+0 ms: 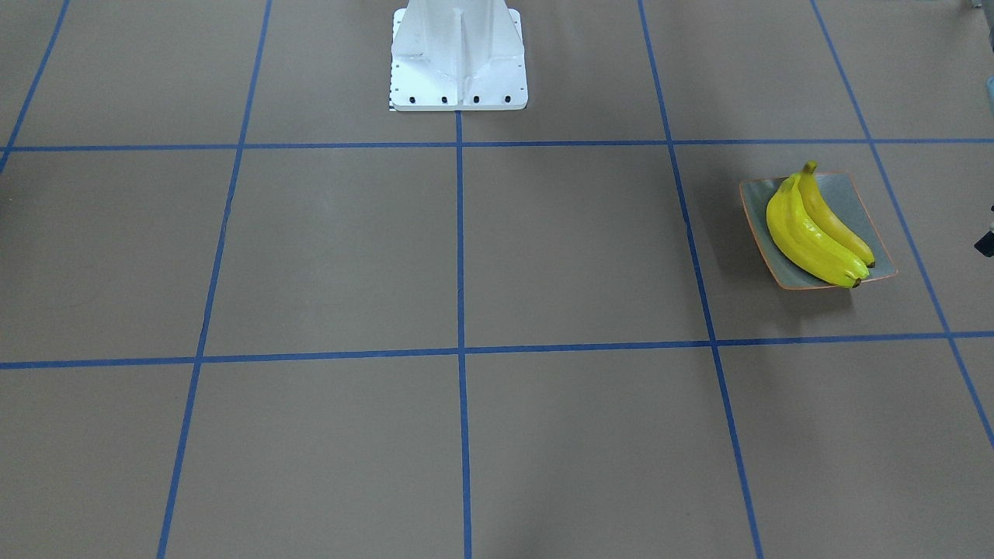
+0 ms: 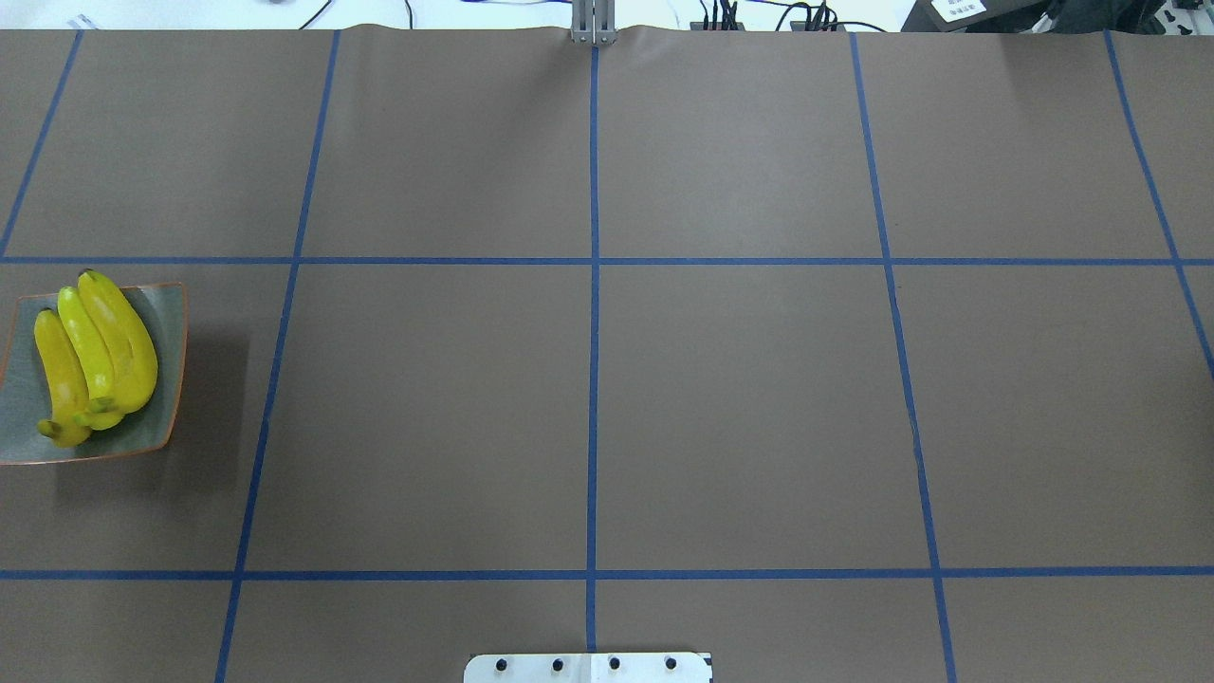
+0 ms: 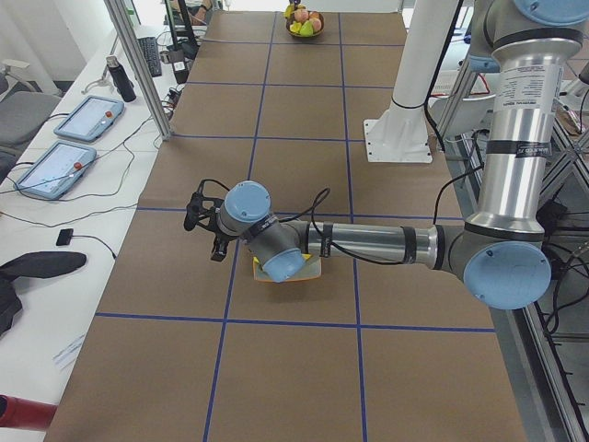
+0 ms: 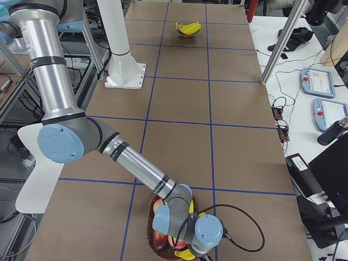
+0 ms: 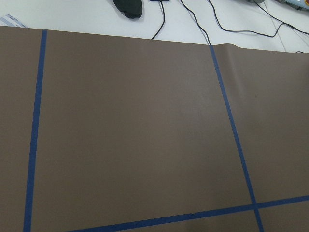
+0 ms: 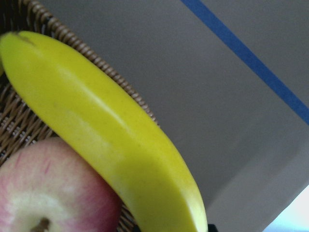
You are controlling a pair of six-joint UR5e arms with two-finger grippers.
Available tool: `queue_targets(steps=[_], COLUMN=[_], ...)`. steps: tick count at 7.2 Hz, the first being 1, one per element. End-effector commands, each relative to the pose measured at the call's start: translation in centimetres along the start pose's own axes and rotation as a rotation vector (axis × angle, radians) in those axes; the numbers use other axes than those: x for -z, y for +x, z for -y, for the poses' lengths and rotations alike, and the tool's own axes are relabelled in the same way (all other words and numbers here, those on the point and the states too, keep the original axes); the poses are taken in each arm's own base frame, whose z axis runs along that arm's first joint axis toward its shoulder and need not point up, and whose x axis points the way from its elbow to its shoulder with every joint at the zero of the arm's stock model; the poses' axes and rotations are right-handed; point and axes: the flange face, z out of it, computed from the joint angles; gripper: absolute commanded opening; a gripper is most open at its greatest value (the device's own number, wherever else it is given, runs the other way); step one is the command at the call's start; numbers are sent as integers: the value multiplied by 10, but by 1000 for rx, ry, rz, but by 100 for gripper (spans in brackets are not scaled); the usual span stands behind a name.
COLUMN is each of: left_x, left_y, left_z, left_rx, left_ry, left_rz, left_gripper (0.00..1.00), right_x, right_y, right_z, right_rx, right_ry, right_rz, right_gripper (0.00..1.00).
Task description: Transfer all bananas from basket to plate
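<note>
Three yellow bananas (image 2: 95, 356) lie side by side on the grey-green plate (image 2: 161, 313), which also shows in the front-facing view as the plate (image 1: 757, 206) holding the bananas (image 1: 815, 233). Another banana (image 6: 111, 145) is at the wicker basket's rim (image 6: 72, 43), beside a red apple (image 6: 53, 188). In the exterior right view my right arm's wrist (image 4: 201, 234) is down at the basket (image 4: 149, 228), above that banana (image 4: 185, 255); I cannot tell its gripper's state. My left gripper (image 3: 204, 228) hovers near the plate (image 3: 287, 274); it is open.
The white robot base (image 1: 458, 70) stands at the table's middle edge. Blue tape lines (image 2: 593, 332) grid the brown table. Tablets (image 3: 55, 166), cables and a dark bottle (image 3: 120, 81) lie on the side bench. A metal post (image 4: 283, 43) stands at the table's edge.
</note>
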Motion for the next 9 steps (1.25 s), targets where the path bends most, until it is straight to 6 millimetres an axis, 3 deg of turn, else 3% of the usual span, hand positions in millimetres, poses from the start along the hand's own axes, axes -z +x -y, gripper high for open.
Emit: queue_targets(steps=[1, 2, 3, 5, 7, 9], left_x=[10, 13, 12, -11, -40, -56], left_y=[15, 27, 40, 90, 148, 211], left_z=[-6, -5, -1, 15, 35, 59], left_rx=[37, 89, 155, 227, 286, 351], left_ry=[-14, -14, -14, -40, -72, -94], left_rz=[5, -1, -17, -63, -110, -167], left_gripper=[99, 99, 99, 99, 99, 99], right_x=[70, 96, 117, 111, 111, 112], right_y=[-6, -15, -33, -80, -141, -235], right_z=[46, 68, 103, 183, 254, 335], right_rx=[-29, -109, -220, -307, -372, -385], right_ry=[11, 11, 35, 51, 92, 117], right_rz=[10, 12, -19, 5, 77, 197], right_gripper=[0, 0, 0, 0, 0, 0])
